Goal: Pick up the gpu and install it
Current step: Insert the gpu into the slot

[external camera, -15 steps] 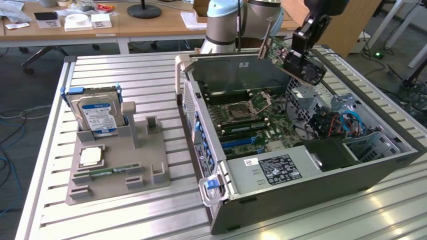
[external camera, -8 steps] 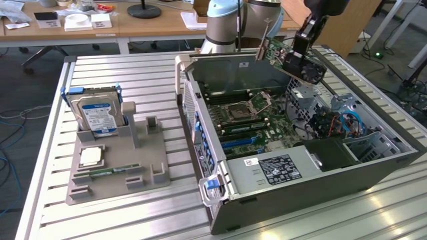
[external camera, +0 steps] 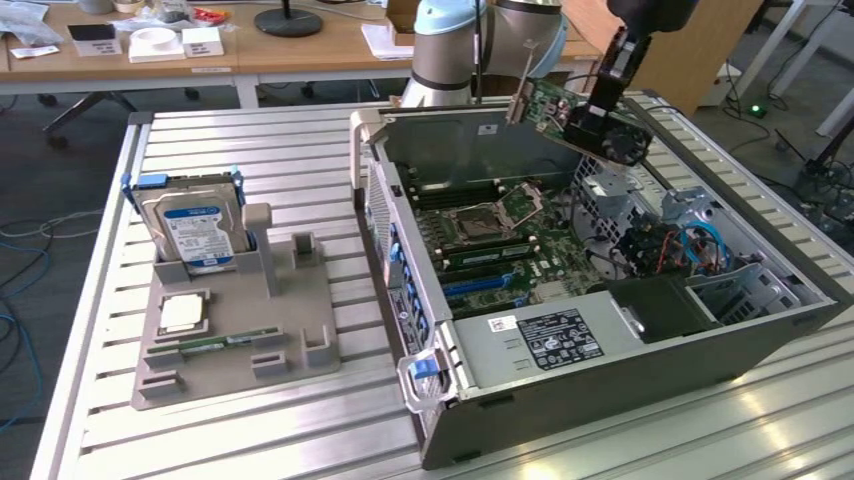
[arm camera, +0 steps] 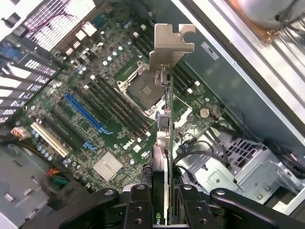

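My gripper (external camera: 603, 128) is shut on the gpu (external camera: 558, 108), a green card with a silver bracket, and holds it tilted in the air above the back of the open computer case (external camera: 747, 330). In the wrist view the gpu (arm camera: 163, 109) is seen edge-on between my fingers (arm camera: 139, 210), its silver bracket (arm camera: 167, 45) pointing away. Below it lies the green motherboard (arm camera: 119, 124) with its blue slot (arm camera: 85, 112) and the processor socket (arm camera: 141, 88). The gpu touches nothing in the case.
A grey holder (external camera: 287, 330) on the exterior view's left carries a silver hard drive with a blue-white label (external camera: 194, 230), a processor (external camera: 183, 312) and a memory stick (external camera: 214, 343). Blue cables (external camera: 694, 245) and a drive cage sit in the case. The arm's base (external camera: 447, 50) stands behind the case.
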